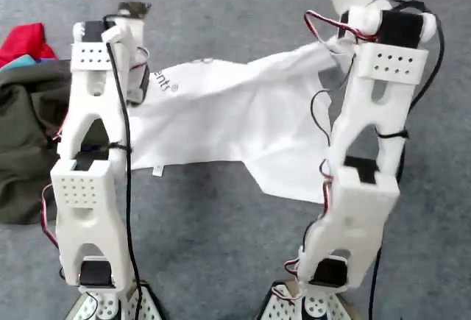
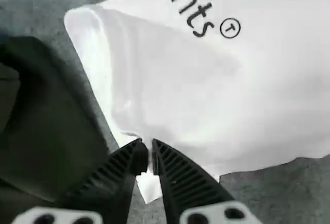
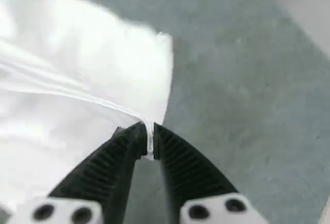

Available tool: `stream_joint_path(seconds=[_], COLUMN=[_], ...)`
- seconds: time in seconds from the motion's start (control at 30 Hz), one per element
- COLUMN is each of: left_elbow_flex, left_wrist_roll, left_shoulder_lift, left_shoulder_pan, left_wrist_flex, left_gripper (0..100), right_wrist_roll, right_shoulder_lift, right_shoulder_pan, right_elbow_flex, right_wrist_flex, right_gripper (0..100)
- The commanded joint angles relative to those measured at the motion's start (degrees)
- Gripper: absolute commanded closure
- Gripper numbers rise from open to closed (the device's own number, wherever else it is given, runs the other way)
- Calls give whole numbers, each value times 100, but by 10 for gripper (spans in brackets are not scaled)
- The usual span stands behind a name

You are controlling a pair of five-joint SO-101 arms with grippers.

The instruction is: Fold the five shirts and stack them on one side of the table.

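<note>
My left gripper (image 2: 147,151) is pinched almost shut on a thin edge of the white shirt (image 2: 216,95) — just a sliver of fabric between the jaws, right beside the dark olive shirt (image 2: 46,126). My right gripper (image 3: 148,134) is the same story: clamped down on a hem at the shirt's other end, and going by the high view that corner is lifted off the table (image 1: 221,261). The shirt is stretched between my two arms across the middle of the table, print facing up, with its near edge lying uneven. Off on my left is the pile to be done — the olive one plus a red shirt (image 1: 26,39) behind it.

So I'd say I'm early on: mid-fold on what looks like the first shirt, with nothing stacked that I can see. Next move, I reckon, is carrying both pinched ends the same way at the same pace so the fold lands flat, without dragging the olive shirt along on my left. Both grips are thin, so either could slip.
</note>
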Motion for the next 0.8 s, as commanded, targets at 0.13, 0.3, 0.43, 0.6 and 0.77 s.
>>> stream_joint_path(seconds=[0.13,0.3,0.43,0.6,0.77], left_elbow_flex=[382,1121,1754,3037,4022], left_wrist_roll=[-316,-519,-554,-853,-870], left_shoulder_lift=[-132,-132,-369,-1029,-1934], left_shoulder_pan=[-198,-251,-330,-338,-374], left_wrist_flex=[53,53,-246,-888,-1530], left_gripper=[971,971,971,971,971], right_wrist_roll=[229,229,220,185,185], right_shoulder_lift=[-2070,-2747,-3178,-3582,-3978], right_shoulder_pan=[-44,-44,-62,-44,79], right_elbow_flex=[3767,5798,7248,8453,8857], right_wrist_flex=[-756,-1758,-2479,-3262,-3270], right_gripper=[985,985,985,985,985])
